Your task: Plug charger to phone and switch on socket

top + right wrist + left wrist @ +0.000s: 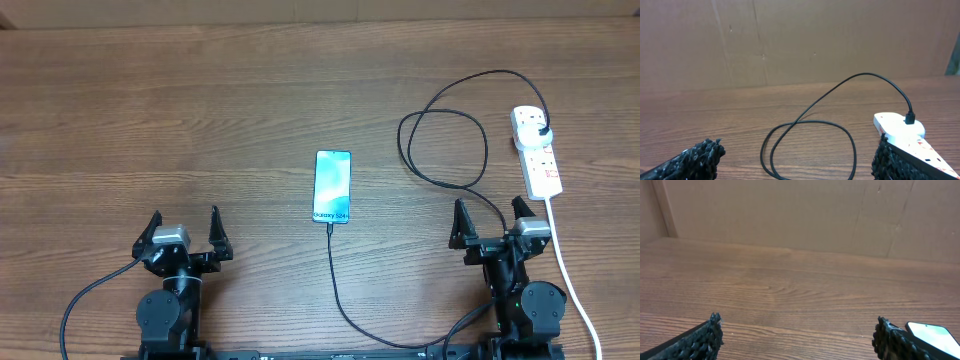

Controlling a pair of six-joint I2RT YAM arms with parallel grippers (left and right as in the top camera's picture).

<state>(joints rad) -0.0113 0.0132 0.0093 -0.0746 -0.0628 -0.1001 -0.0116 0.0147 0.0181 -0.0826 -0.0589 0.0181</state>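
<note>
The phone [332, 186] lies face up mid-table, its light blue screen lit; a corner of the phone [935, 334] shows at the lower right of the left wrist view. The charger [445, 145] is a thin black cable: its tip sits in the phone's near end, it loops across the table, and its black plug [541, 131] sits in the socket [537, 150], a white power strip at the right. The charger's loop [810, 145] and the socket [902, 132] lie ahead of the right gripper [797, 157]. Both the left gripper [186, 233] and right gripper [491, 221] rest open and empty near the front edge.
A white cord [575, 290] runs from the socket toward the front right edge, beside the right arm. The black cable passes along the front edge between the two arm bases. A brown cardboard wall [790, 215] stands behind the table.
</note>
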